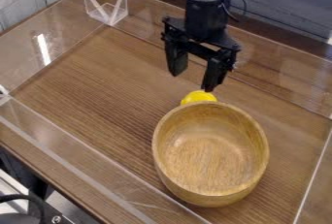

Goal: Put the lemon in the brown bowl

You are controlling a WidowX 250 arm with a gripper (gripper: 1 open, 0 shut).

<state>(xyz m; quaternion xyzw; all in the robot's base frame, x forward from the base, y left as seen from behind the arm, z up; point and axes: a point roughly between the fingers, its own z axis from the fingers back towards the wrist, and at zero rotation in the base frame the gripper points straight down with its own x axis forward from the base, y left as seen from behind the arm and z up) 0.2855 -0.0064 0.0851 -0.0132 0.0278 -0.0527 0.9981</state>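
The lemon [197, 98] is a small yellow fruit lying on the wooden table, touching the far rim of the brown bowl [169, 131] and partly hidden behind it. The bowl is large, round and light-brown, and its hollow holds nothing. My black gripper [196, 69] hangs just above and slightly behind the lemon, pointing down, its two fingers spread apart with nothing between them.
Clear acrylic walls [52, 39] border the wooden table [91, 92]. A small transparent stand [104, 7] sits at the back left corner. The table's front edge drops off at the lower left.
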